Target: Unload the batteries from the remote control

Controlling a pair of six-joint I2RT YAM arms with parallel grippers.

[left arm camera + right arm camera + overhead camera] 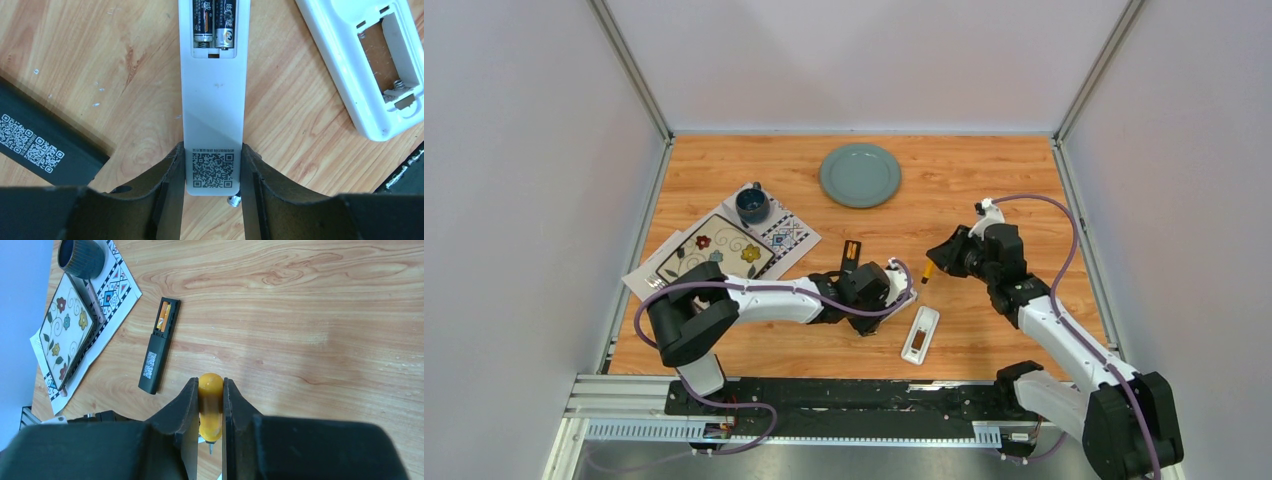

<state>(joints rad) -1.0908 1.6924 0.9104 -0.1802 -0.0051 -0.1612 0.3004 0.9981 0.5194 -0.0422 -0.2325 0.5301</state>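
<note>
My left gripper (213,152) is shut on the end of a white remote (214,105) that carries a QR label. Its back compartment is open and holds two dark batteries (214,27). In the top view this gripper (896,292) sits at the table's middle. A second white remote (367,65) lies to its right with an empty compartment; it also shows in the top view (921,333). My right gripper (210,385) is shut on a yellow-handled screwdriver (210,407), held above the table (929,268). A black remote (159,352) lies open with orange batteries (163,316) inside.
A teal plate (860,175) lies at the back. A blue mug (752,204) and a flowered tile (714,256) rest on patterned paper at the left. A small silvery thing (233,200) lies under the held remote's end. Metal rails edge the table.
</note>
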